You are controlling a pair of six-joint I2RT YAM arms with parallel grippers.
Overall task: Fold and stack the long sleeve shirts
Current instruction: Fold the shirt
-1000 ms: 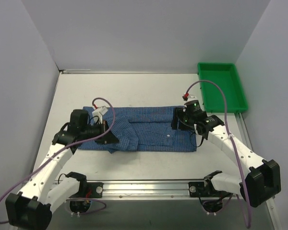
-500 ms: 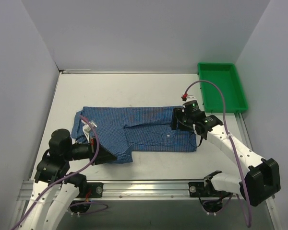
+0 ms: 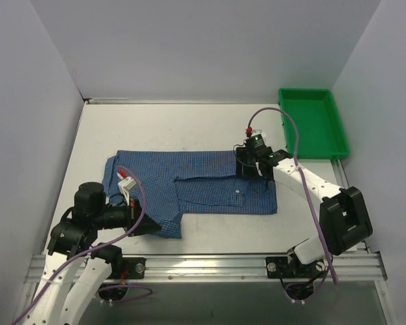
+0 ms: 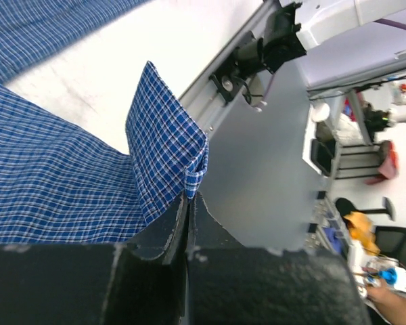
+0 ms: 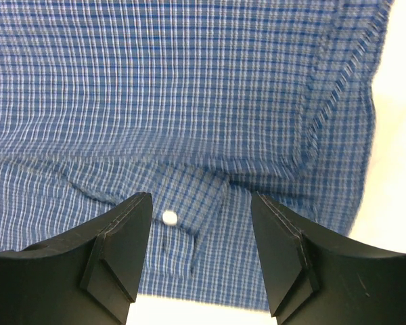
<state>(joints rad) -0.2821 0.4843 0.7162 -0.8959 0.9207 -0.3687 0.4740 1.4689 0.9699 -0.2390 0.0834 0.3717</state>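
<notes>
The long sleeve shirt (image 3: 210, 179), blue fine-checked cloth, lies spread across the middle of the table. My left gripper (image 3: 154, 228) is at the shirt's near-left corner, shut on a fold of the cloth. In the left wrist view the jaws (image 4: 189, 195) pinch a checked flap (image 4: 166, 149) that stands up from the table. My right gripper (image 3: 246, 165) hovers open over the shirt's far right part. The right wrist view shows its fingers (image 5: 122, 230) spread wide above a cuff with a small white button (image 5: 169, 217); nothing is between them.
A green tray (image 3: 313, 122) stands at the back right corner. A metal rail (image 3: 210, 264) runs along the near table edge, with both arm bases on it. Grey walls close in the left, back and right sides.
My left gripper has drawn back toward the near-left edge with the cloth, spreading the shirt's left part. My right gripper has shifted slightly left and farther over the shirt, still open.
</notes>
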